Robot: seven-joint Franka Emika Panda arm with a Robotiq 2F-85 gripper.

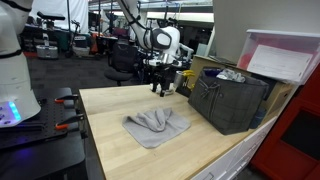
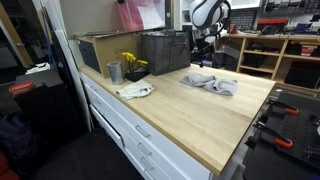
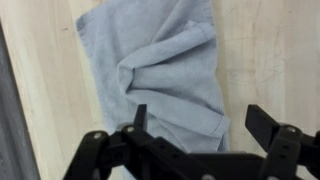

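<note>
Wrist view, claw (image 3: 202,120) spread wide over grey cloth (image 3: 165,60), wooden table (image 3: 275,50)

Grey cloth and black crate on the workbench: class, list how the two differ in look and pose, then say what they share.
The grey cloth is pale and limp, the black crate dark and stiff-walled. The cloth lies low and rumpled; the crate stands upright, far taller. Both rest on the wooden tabletop.

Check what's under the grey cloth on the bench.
The grey cloth lies crumpled on the wooden tabletop, which shows all round it. Anything beneath the folds is covered and cannot be seen.
</note>
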